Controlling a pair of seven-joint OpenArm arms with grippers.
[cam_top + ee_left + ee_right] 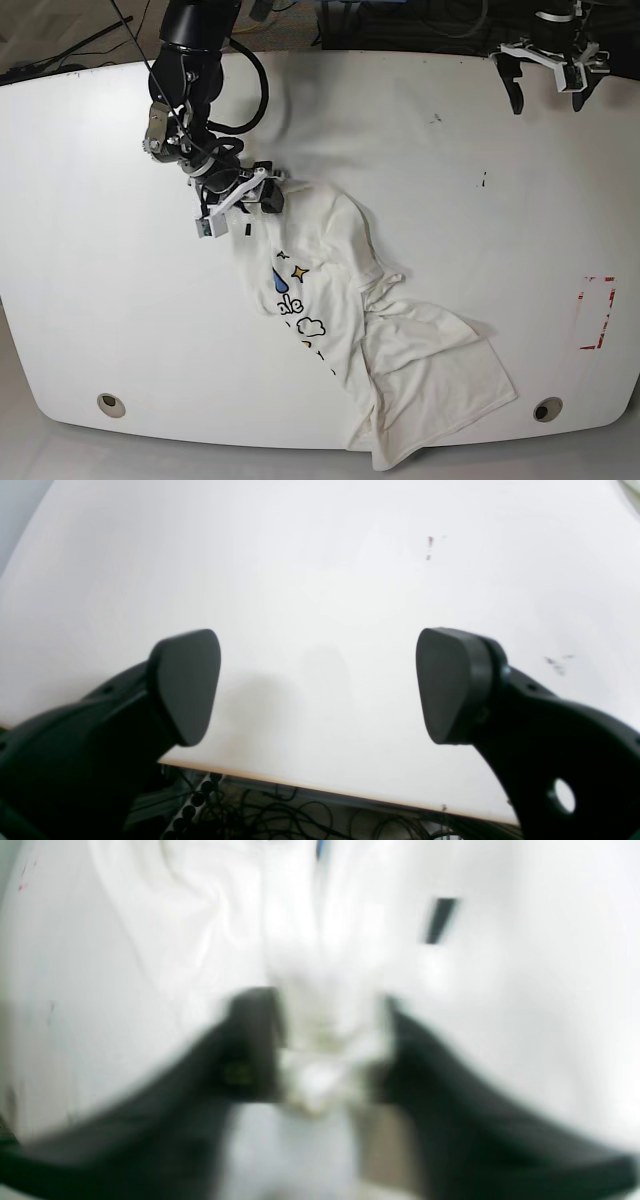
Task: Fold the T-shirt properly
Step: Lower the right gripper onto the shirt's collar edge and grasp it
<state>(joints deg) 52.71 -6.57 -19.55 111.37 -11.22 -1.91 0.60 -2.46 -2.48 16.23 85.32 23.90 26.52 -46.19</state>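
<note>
At the upper end of the T-shirt (pixel 360 320), the right end effector (pixel 262 195) sits low over the cloth with a bunched fold of white fabric between its two fingers; the right wrist view, though blurred, shows the cloth gathered in that gap, so the hold appears to be a pinch on the garment's edge, probably at a shoulder or the collar. The likely purpose is to lift or drag that edge and spread the cloth.

The T-shirt lies crumpled on the white desk (pixel 100 250), running from the end effector diagonally toward the near edge, print partly visible, lower part folded over itself. It is far from flat, so folding proper looks not yet begun.

Well away from the T-shirt, at the far corner of the desk, the left end effector (pixel 320 685) hangs over bare desk, fingers spread wide, holding nothing.

Beyond the T-shirt toward that same side, a red marked rectangle (pixel 596 312) lies on the desk. Nothing obstructs the garment.
</note>
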